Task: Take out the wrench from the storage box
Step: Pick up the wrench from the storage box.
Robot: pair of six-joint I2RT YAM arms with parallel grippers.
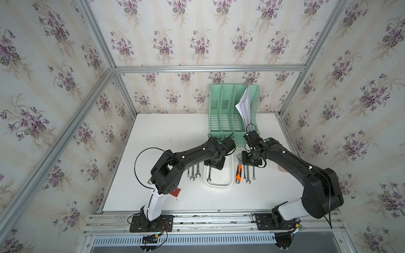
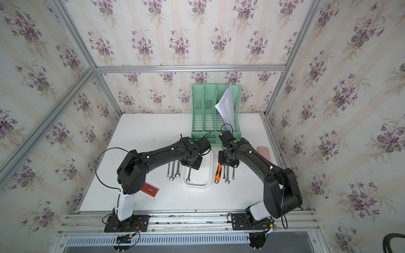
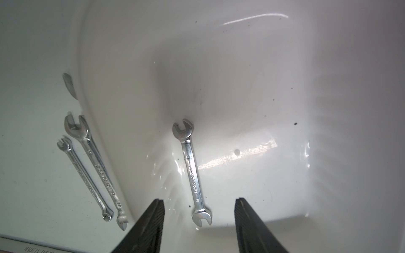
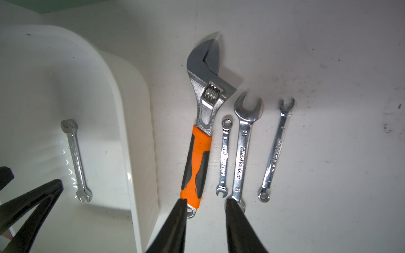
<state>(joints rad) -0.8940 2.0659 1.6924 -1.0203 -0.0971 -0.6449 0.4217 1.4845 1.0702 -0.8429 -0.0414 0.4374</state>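
Left gripper [image 3: 199, 200] is hovering, jaws apart and empty, over the wrench [image 3: 191, 168], which is lying along the box's [image 3: 285, 87] left edge; nothing is yet being gripped or lifted out.

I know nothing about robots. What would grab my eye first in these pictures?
Probably the orange-handled adjustable wrench, lying on the table beside the white storage box among small silver wrenches. Then the lone wrench inside that box, with the open jaws of the left arm hanging over one end.
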